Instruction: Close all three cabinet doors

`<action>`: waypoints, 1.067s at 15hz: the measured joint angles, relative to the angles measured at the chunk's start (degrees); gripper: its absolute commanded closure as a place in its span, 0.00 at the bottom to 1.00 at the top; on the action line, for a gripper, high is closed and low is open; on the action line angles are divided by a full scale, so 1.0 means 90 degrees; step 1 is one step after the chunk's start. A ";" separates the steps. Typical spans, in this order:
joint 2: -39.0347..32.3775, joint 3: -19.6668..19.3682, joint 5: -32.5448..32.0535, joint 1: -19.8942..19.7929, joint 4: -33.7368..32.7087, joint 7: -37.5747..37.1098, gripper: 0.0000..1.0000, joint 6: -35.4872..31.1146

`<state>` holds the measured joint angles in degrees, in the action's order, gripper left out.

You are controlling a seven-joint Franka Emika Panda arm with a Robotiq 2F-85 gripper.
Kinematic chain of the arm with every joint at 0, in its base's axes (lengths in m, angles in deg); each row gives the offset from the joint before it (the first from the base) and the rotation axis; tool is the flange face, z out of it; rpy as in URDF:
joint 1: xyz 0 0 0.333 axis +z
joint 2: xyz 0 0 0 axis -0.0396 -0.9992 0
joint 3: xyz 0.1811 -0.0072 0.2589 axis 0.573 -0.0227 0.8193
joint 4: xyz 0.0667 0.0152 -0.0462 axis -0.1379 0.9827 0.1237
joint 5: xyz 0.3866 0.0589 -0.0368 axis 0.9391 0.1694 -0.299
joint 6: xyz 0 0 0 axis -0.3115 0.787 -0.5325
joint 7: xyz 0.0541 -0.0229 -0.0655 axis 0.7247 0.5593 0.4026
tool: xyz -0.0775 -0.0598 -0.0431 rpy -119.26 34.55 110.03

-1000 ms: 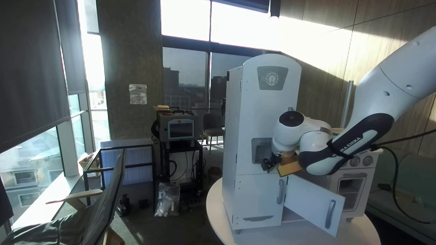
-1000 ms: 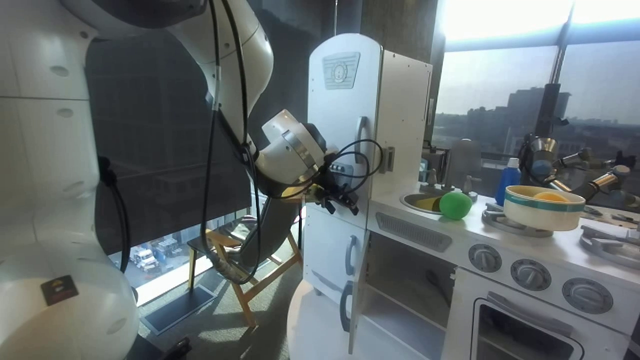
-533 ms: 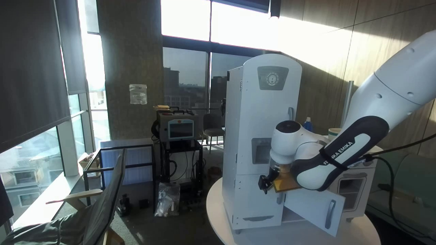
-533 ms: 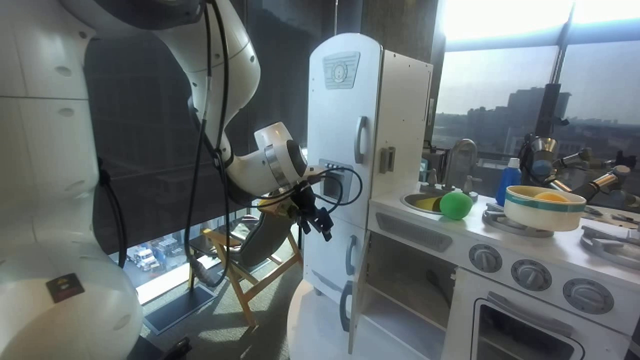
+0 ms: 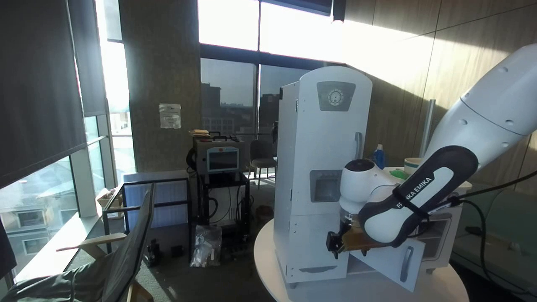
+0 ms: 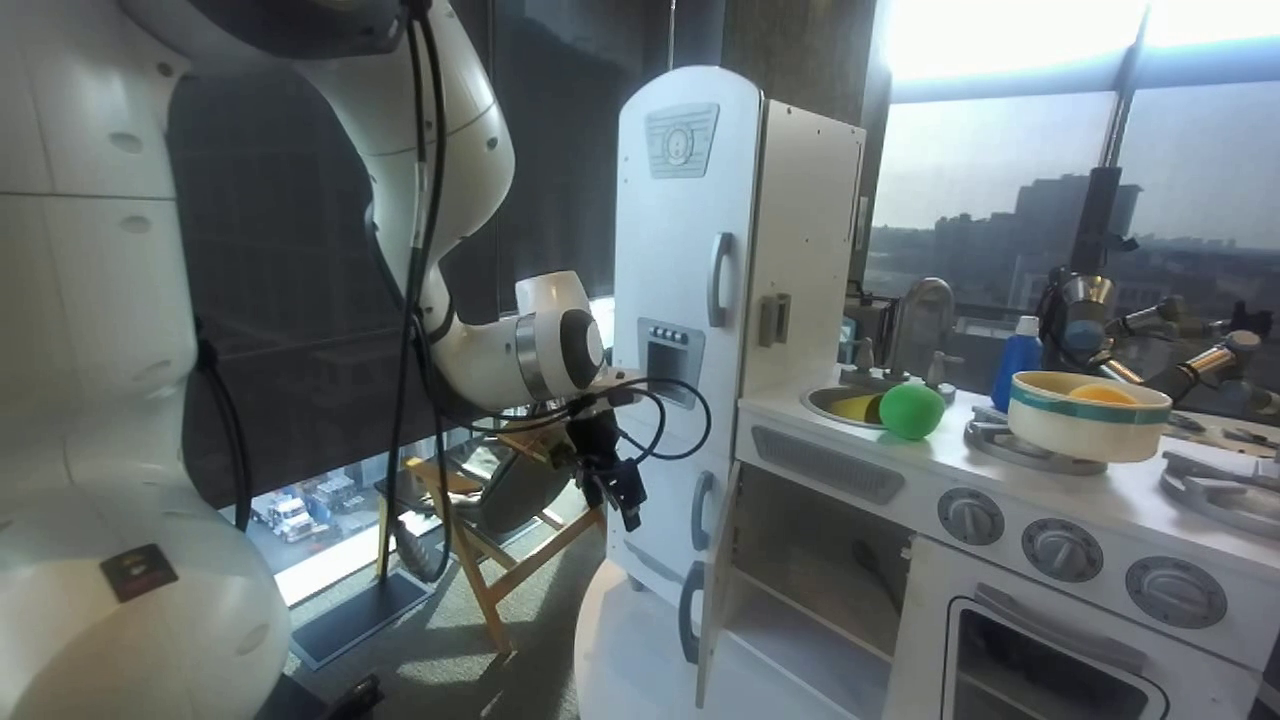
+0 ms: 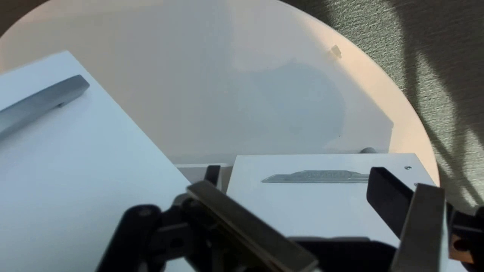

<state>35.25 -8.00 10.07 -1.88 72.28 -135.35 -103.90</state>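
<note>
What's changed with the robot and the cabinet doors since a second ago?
The gripper moved down to in front of the short closed door, shifting left in an exterior view. Nothing was taken hold of or let go. That door and the tall door above stayed shut; the swung-out door stayed open.

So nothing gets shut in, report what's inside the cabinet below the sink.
An exterior view shows a dark slender shape past the open door, unidentifiable; the stove front hides anything farther right.

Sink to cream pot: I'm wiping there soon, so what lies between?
In an exterior view, a round green object sits there, hiding part of the sink's rim; a grey burner juts from beneath the cream pot, with a blue bottle behind.
</note>
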 measured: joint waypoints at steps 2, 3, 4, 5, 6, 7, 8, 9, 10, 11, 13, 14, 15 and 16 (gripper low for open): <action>0.0001 -0.0019 0.0339 0.0075 0.0020 0.0280 0.00 -0.0006; 0.0001 -0.0019 0.0372 0.0096 0.0020 0.0295 0.00 -0.0006; 0.0002 -0.0019 0.0379 0.0109 0.0021 0.0296 0.00 -0.0006; 0.0002 -0.0020 0.0380 0.0115 0.0021 0.0296 0.00 -0.0006; 0.0002 -0.0023 0.0380 0.0115 0.0021 0.0297 0.00 -0.0006; -0.0004 -0.0038 0.0380 0.0124 0.0022 0.0297 0.00 0.0000; -0.0008 -0.0059 0.0373 0.0135 0.0035 0.0297 0.00 0.0040; -0.0005 -0.0080 0.0379 0.0144 0.0068 0.0314 0.00 0.0087; 0.0006 -0.0115 0.0379 0.0147 0.0117 0.0320 0.00 0.0123; 0.0043 -0.0167 0.0379 0.0147 0.0183 0.0320 0.00 0.0165; 0.0203 -0.0271 0.0384 0.0146 0.0351 0.0333 0.00 0.0254; 0.0328 -0.0311 0.0382 0.0145 0.0447 0.0355 0.00 0.0330; 0.0467 -0.0342 0.0369 0.0135 0.0534 0.0378 0.00 0.0451; 0.0628 -0.0373 0.0323 0.0105 0.0618 0.0392 0.00 0.0601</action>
<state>40.90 -11.36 12.98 -0.94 77.84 -131.82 -98.49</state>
